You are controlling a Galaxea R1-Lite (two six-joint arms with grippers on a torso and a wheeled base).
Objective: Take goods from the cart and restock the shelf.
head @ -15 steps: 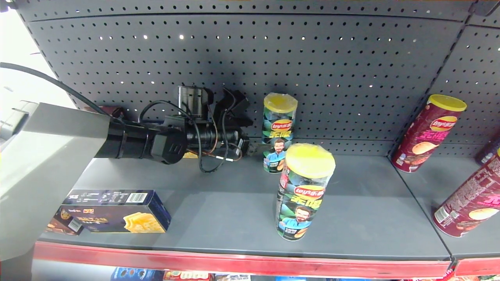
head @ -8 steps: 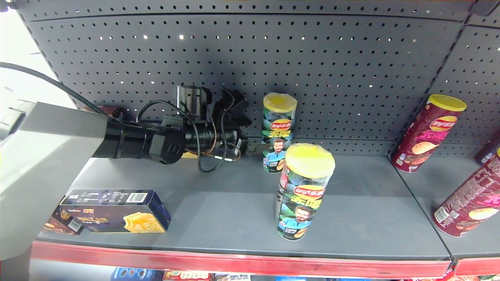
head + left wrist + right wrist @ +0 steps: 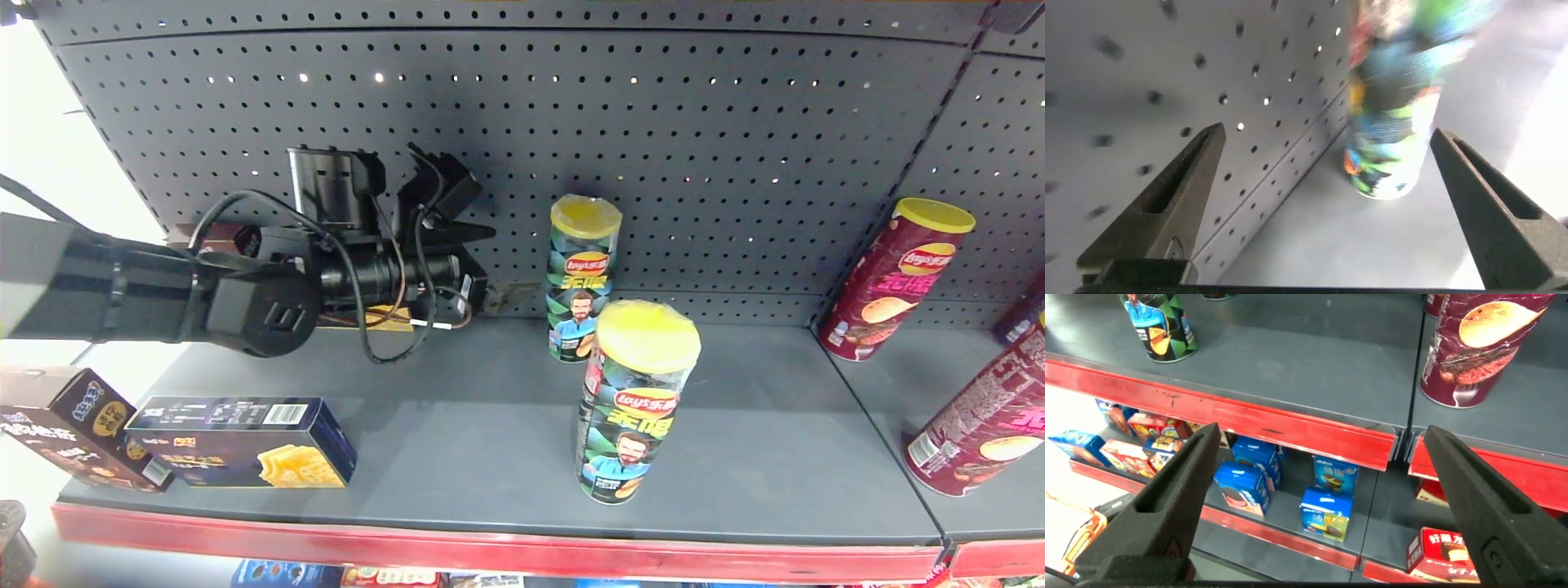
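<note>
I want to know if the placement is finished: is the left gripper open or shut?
Open. The left gripper has its fingers spread wide, clear of the upright green chip can by the pegboard.

I am working in a shop aisle. Evidence: a grey metal shelf [image 3: 457,425] with a perforated back panel [image 3: 653,122] and a red front strip [image 3: 490,551]; matching green cans [image 3: 637,400] and maroon cans [image 3: 894,278] of crisps, labels facing out; biscuit boxes [image 3: 245,441] at my left; below it, blue packets [image 3: 1325,513] and further boxed goods set out in rows.
</note>
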